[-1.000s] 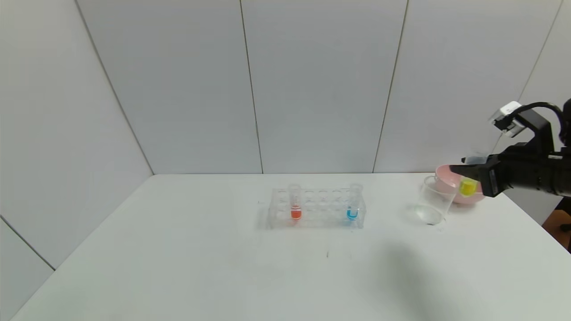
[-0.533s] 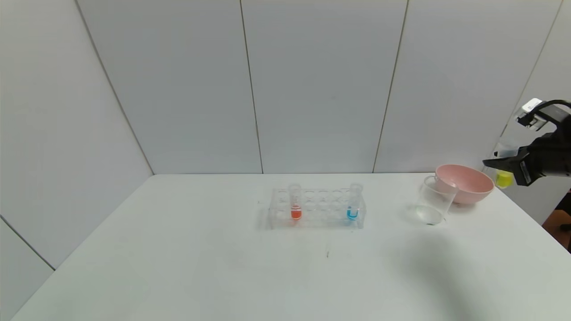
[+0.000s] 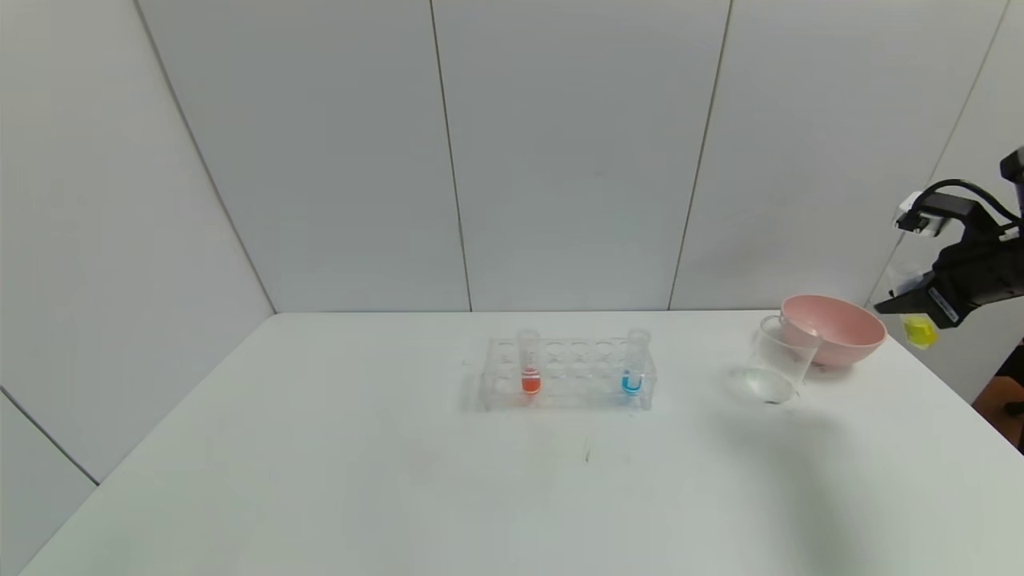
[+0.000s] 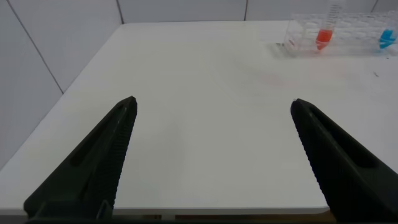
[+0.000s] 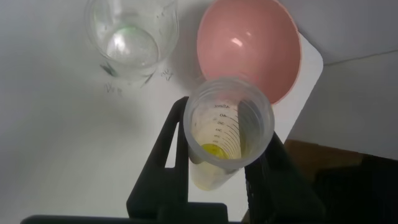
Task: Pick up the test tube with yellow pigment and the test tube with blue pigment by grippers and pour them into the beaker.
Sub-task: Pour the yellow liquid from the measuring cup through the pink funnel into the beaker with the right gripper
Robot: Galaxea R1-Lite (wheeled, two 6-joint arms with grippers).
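My right gripper (image 3: 908,308) hangs past the table's right edge, to the right of the pink bowl. It is shut on the test tube with yellow pigment (image 3: 918,330), which shows a yellow bottom. In the right wrist view the same tube (image 5: 219,177) sits between the black fingers (image 5: 171,149), its mouth facing the camera. The beaker (image 3: 774,368) stands on the table, left of the bowl and apart from the gripper. The test tube with blue pigment (image 3: 632,376) stands upright at the right end of the clear rack (image 3: 568,372). My left gripper (image 4: 212,101) is open near the table's front edge, at the left, holding nothing.
An orange-red-bottomed tube (image 3: 530,376) stands near the rack's left end. The pink bowl (image 3: 836,328) sits right behind the beaker, close to the table's far right corner. The table's right edge (image 3: 952,392) runs below my right gripper.
My right gripper has carried the yellow tube to the right, from above the bowl to beyond the table's right edge. The rack, beaker and bowl have not moved.
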